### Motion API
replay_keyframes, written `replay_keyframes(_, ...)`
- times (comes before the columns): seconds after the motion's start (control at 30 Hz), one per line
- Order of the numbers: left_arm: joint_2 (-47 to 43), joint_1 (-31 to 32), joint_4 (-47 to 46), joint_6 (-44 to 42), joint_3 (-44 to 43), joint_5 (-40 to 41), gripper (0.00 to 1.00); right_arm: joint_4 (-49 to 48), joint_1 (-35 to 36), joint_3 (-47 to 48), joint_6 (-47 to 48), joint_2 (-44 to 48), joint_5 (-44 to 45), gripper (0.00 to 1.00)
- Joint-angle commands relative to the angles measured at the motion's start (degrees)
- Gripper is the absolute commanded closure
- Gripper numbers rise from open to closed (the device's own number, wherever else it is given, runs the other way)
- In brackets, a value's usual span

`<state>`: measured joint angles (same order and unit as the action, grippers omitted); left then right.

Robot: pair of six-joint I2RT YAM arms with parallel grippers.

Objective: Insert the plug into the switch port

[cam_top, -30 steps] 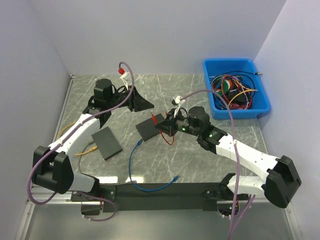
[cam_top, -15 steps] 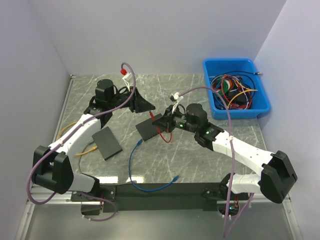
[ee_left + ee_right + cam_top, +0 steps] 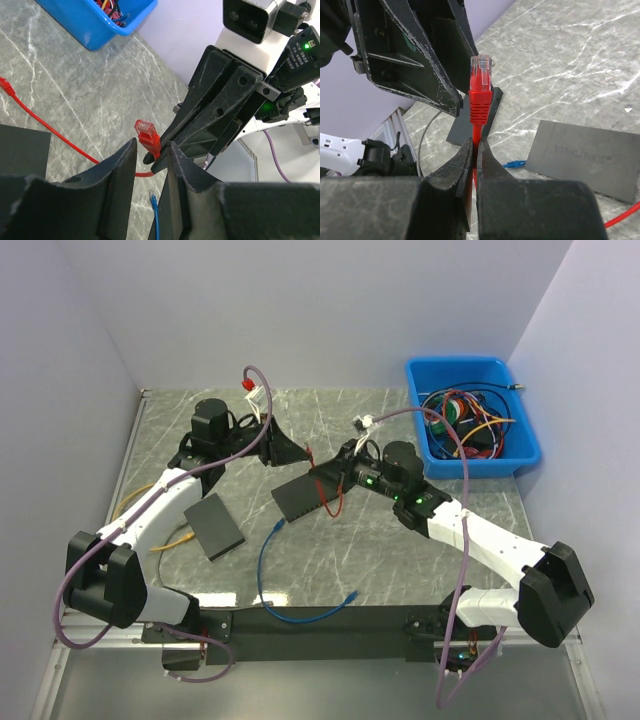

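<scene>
Blue bin (image 3: 480, 467) holding tangled cables (image 3: 465, 425), right gripper (image 3: 476, 145) pinching red plug (image 3: 480, 95), left gripper (image 3: 151, 145) parted

A blue plastic bin (image 3: 470, 468) sits at the far right of the grey marbled table (image 3: 400, 560), with tangled coloured cables (image 3: 465, 425) in it. The flat black switch (image 3: 300, 500) lies mid-table. A second flat black box (image 3: 213, 526) lies to its left and nearer. A blue cable (image 3: 265, 560) lies before the switch, and a yellow cable (image 3: 175, 540) lies left of the box. The red plug (image 3: 481, 85) stands upright in the right gripper (image 3: 475, 145), above the switch's far edge and just beside the left gripper (image 3: 150, 150).
</scene>
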<state>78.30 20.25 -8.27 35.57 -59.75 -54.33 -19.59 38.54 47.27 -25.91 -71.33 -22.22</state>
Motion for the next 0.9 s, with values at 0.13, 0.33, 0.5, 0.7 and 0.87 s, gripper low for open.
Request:
replay_keyframes(0.13, -0.96, 0.32, -0.52, -1.56, -1.16, -0.43, 0.60, -5.45, -0.49, -1.65, -1.95, -0.39, -2.92, 1.00)
replay_keyframes(0.33, -1.05, 0.32, -0.25, -1.82, -1.16, 0.27, 0.53, -7.39, -0.49, -3.58, -2.56, -1.00, -4.76, 1.00)
replay_keyframes(0.5, -0.87, 0.32, -0.16, -1.91, -1.25, 0.10, 0.58, -8.35, -0.40, -4.64, -2.74, -1.18, -3.89, 1.00)
replay_keyframes(0.7, -0.52, 0.67, 0.45, -2.52, -1.43, 0.27, 0.65, -6.51, -0.49, -3.15, -2.04, -1.79, -2.57, 1.00)
replay_keyframes(0.87, -0.61, 0.76, 0.63, -2.70, -1.51, 0.18, 0.73, -5.19, -0.40, -1.74, -1.51, -3.11, -2.74, 1.00)
